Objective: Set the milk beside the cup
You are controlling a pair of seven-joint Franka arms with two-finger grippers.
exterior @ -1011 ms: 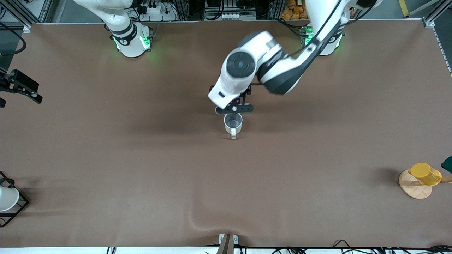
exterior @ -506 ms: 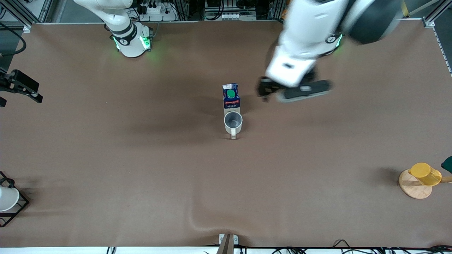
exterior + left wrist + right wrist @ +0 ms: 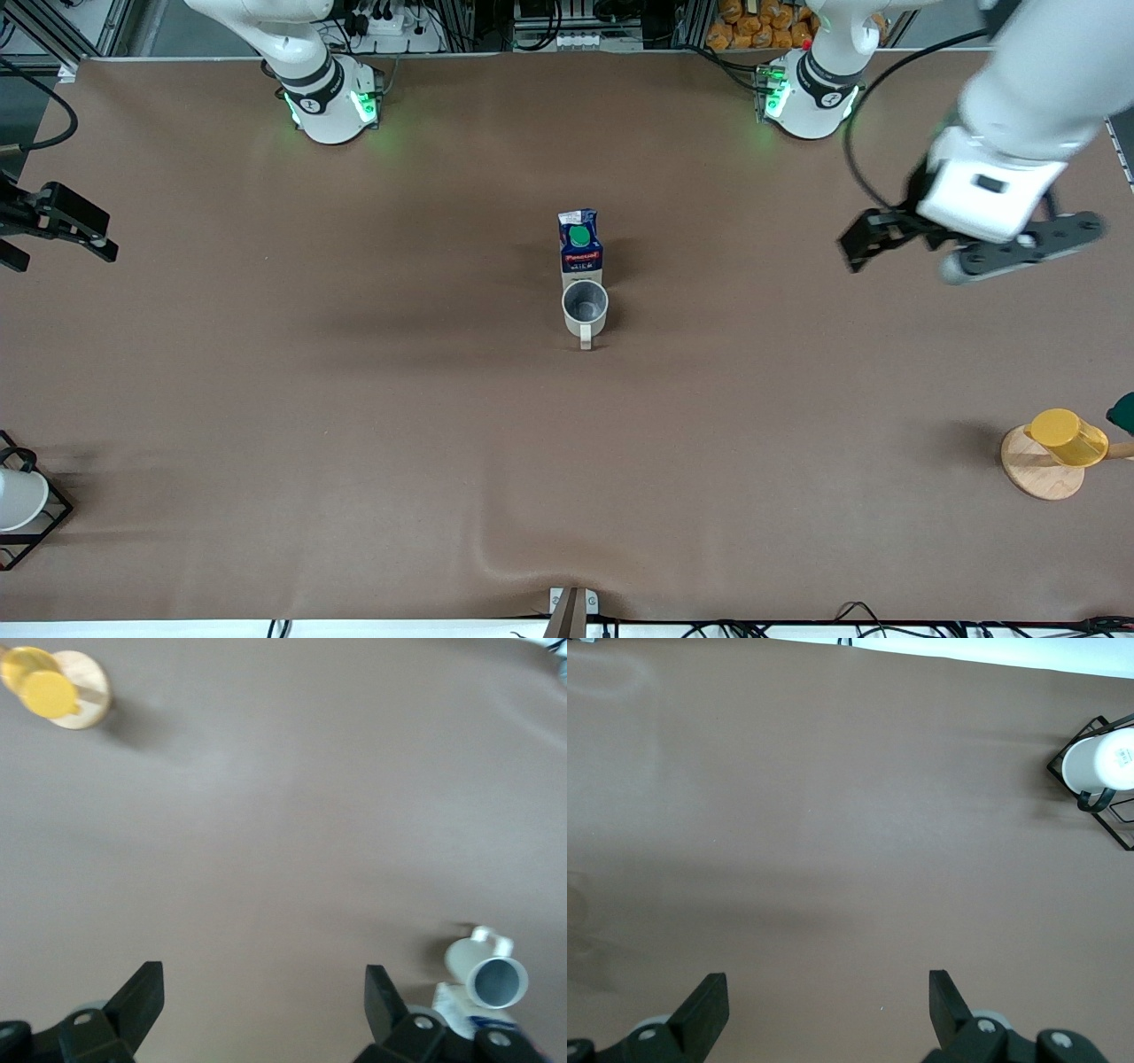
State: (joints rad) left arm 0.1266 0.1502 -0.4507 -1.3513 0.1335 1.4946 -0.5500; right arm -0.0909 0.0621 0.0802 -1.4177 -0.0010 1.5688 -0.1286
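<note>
The milk (image 3: 580,241) stands upright on the brown table (image 3: 354,399), its long axis vertical, green cap and red label turned toward the front camera. Its lower part is hidden by the cup (image 3: 585,307), which sits touching or just in front of it, nearer the camera; I can't tell whether they actually touch. The cup's handle points toward the front camera. In the left wrist view only a corner of the carton (image 3: 461,1019) shows past a finger (image 3: 385,1001).

The left gripper (image 3: 930,244) hangs with fingers spread wide and nothing held over bare table toward the left arm's end, well apart from the milk. The right gripper (image 3: 62,232), partly cut off by the frame edge, waits at the right arm's end; its wrist view shows it parted and holding nothing
</note>
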